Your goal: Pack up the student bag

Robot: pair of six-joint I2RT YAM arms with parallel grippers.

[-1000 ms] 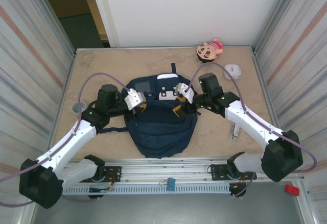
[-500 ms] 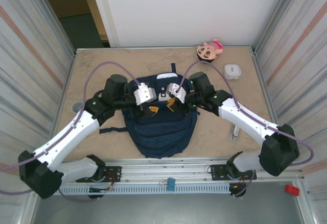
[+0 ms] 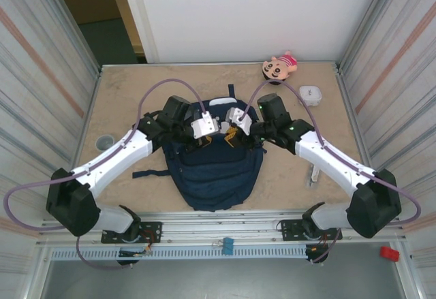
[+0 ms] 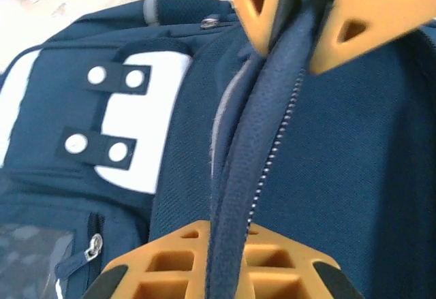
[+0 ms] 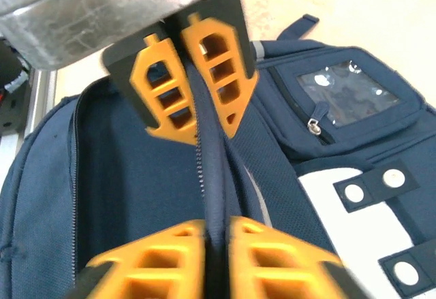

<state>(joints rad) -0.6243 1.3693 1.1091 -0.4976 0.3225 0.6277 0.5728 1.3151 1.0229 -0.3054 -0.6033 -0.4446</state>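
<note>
Worktop (image 3: 136,88): mottled beige slab.
Cartoon doll (image 3: 279,67): pink-clad, smiling face, lying at the worktop's far edge, right of centre.
Small white case (image 3: 310,95): by the worktop's right edge, far half.
Slim metallic item (image 3: 313,174): by the worktop's right edge, near half; kind unclear.
Round cup (image 3: 104,141): at the worktop's left edge.

No lettering, brand, number or sign can be read in any view. The white patch (image 4: 167,108) on the student bag (image 3: 214,169) is plain, crossed only by dark tabs with white snaps. The clear window pocket (image 5: 347,88) shows only glare, with nothing legible behind it.
</note>
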